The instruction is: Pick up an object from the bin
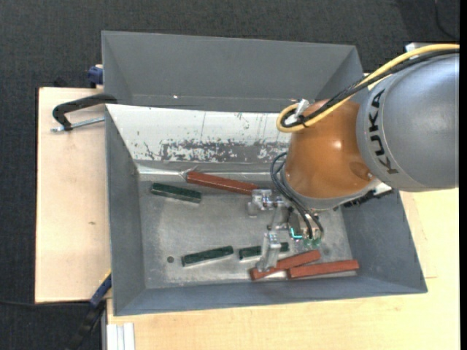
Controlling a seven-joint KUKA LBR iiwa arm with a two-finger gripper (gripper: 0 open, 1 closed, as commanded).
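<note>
Close to the bin's (122, 232) front wall, near its right corner, two red-brown sticks (325, 267) lie lengthwise along that wall. Their left ends reach the gripper (272, 252), which is low over them. I cannot tell whether it is spread or pinching. A short dark green stick (250, 253) lies just left of the gripper.

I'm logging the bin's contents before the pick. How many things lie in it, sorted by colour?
Red-brown sticks: 3
Dark green bars: 3
Total: 6
</note>
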